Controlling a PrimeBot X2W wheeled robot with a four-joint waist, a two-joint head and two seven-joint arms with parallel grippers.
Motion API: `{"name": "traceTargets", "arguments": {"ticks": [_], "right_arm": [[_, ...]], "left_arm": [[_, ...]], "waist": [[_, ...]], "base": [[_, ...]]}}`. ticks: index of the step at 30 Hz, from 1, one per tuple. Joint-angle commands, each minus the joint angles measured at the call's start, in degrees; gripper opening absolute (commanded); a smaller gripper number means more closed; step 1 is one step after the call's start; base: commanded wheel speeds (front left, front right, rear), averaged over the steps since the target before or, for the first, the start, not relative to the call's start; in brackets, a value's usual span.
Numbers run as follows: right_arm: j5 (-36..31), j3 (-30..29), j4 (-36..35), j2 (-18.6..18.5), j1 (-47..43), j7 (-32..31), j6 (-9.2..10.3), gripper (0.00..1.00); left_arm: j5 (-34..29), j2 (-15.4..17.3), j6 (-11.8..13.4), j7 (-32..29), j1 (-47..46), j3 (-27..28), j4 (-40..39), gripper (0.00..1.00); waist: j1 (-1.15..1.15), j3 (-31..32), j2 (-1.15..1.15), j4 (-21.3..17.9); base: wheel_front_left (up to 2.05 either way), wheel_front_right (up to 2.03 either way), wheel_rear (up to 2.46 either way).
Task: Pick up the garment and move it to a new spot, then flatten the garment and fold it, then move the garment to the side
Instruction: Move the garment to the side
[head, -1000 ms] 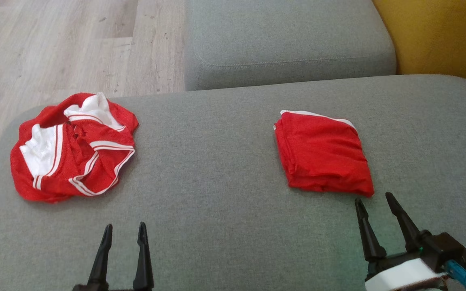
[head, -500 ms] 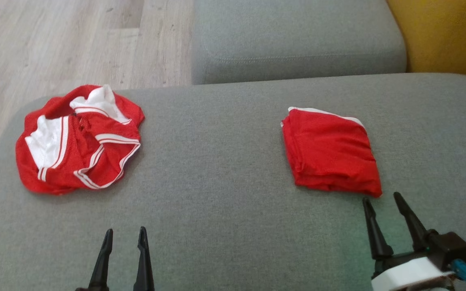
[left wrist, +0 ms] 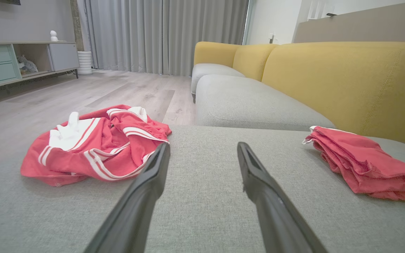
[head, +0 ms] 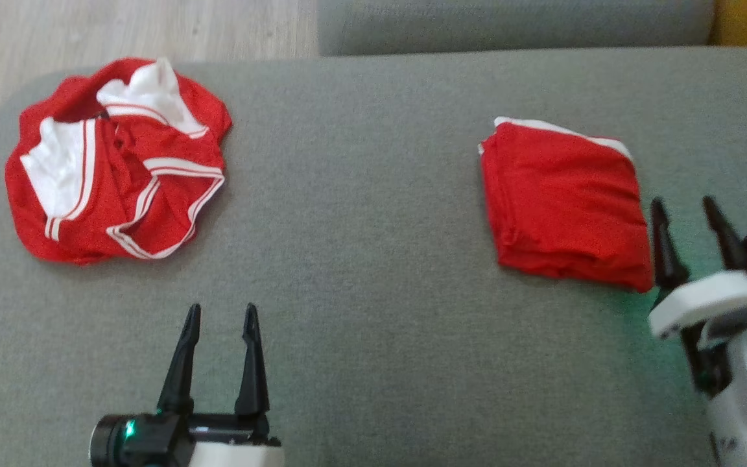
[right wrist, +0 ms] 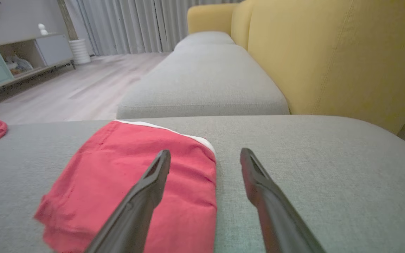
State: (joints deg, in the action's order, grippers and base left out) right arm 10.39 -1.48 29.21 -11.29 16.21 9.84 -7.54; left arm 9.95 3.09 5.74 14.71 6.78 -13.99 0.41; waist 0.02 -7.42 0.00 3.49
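The garment [head: 120,162] lies crumpled at the far left of the grey cushion [head: 360,227], red mesh with white panels and striped trim. It also shows in the left wrist view as the garment [left wrist: 97,147], ahead and to the left of the fingers. My left gripper [head: 222,310] is open and empty, hovering near the front, below and right of the heap; its jaws frame bare cushion in its own view [left wrist: 203,146]. My right gripper [head: 683,202] is open and empty beside the right edge of a folded red cloth [head: 561,201].
The folded red cloth [right wrist: 135,175] with a white edge lies just left of the right gripper's [right wrist: 206,151] left finger. A second grey cushion [left wrist: 251,105] and a yellow backrest [left wrist: 346,80] lie beyond. Wooden floor [head: 120,26] drops off past the cushion's left and far edge.
The camera has tilted down, shifting the whole picture. My right gripper has moved forward from below the folded cloth's near corner to alongside its right edge. Both cloths lie unmoved.
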Motion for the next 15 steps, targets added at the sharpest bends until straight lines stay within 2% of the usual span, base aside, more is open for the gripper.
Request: {"name": "traceTargets", "arguments": {"ticks": [1, 6, 7, 9, 10, 15], "right_arm": [[1.28, 0.29, 1.77, -2.00, 3.14, -2.81, 0.05, 1.00], [3.11, 0.47, 9.59, -3.40, 6.83, -9.89, 0.05, 1.00], [4.28, 1.35, 10.74, -3.18, 7.24, -11.18, 0.05, 0.91], [7.52, 3.56, 11.71, -2.91, 8.09, -12.54, 0.05, 0.12], [8.94, 4.56, 11.82, -3.20, 8.51, -12.66, 0.05, 0.00], [12.53, 7.70, 11.48, -6.82, 10.23, -11.51, 0.05, 0.00]], "left_arm": [[-0.05, -0.21, 0.70, 0.29, -2.44, 0.78, -2.04, 1.00], [0.47, -0.21, 1.26, 0.29, -4.37, -1.18, -2.27, 1.00], [0.53, -0.21, 1.35, 0.29, -4.70, -1.45, -2.35, 1.00], [0.64, -0.21, 1.57, 0.29, -5.25, -1.77, -2.42, 1.00], [0.70, -0.21, 1.59, 0.29, -5.51, -1.91, -2.38, 1.00], [0.45, -0.21, 1.41, 0.29, -6.74, -2.42, -2.55, 1.00]], "waist": [[-0.02, -2.48, 0.00, 1.49], [-0.02, -4.43, 0.00, 2.70], [-0.02, -4.79, 0.00, 2.85], [-0.02, -5.59, 0.00, 2.89], [-0.02, -6.00, 0.00, 2.80], [-0.02, -8.20, 0.00, 0.96]], "base": [[0.00, 0.00, 0.00], [0.00, 0.00, 0.00], [0.00, 0.00, 0.00], [0.00, 0.00, 0.00], [0.00, 0.00, 0.00], [0.00, 0.00, 0.00]]}}
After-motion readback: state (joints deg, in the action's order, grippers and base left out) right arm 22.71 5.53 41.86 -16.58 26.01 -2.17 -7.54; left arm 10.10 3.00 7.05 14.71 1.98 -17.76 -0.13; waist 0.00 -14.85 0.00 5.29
